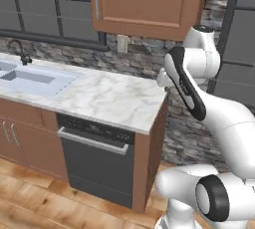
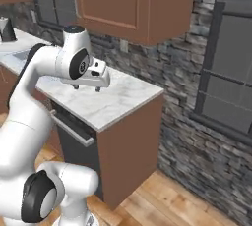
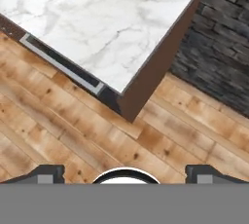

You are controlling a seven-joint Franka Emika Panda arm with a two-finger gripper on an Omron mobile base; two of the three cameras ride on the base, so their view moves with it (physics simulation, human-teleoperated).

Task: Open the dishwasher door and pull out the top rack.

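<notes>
The dishwasher door (image 1: 97,166) is a dark panel under the marble counter (image 1: 109,98), standing upright and closed, with its silver bar handle (image 1: 92,141) across the top. From the right the door (image 2: 74,149) is seen at a slant below its handle (image 2: 71,127). The top rack is hidden behind the closed door. My gripper (image 2: 86,88) hovers above the counter's right end, pointing down, well above the handle. In the hand view the gripper (image 3: 125,174) is open, fingertips (image 3: 46,173) wide apart with nothing between them; the handle (image 3: 61,65) lies far below.
A sink (image 1: 30,78) with a dark faucet (image 1: 20,51) sits at the counter's left. A brown wall cabinet (image 1: 144,1) hangs above the counter. Brown base cabinets (image 1: 20,143) flank the dishwasher. Wooden floor (image 3: 73,130) spreads in front, and a stone wall (image 2: 197,141) stands to the right.
</notes>
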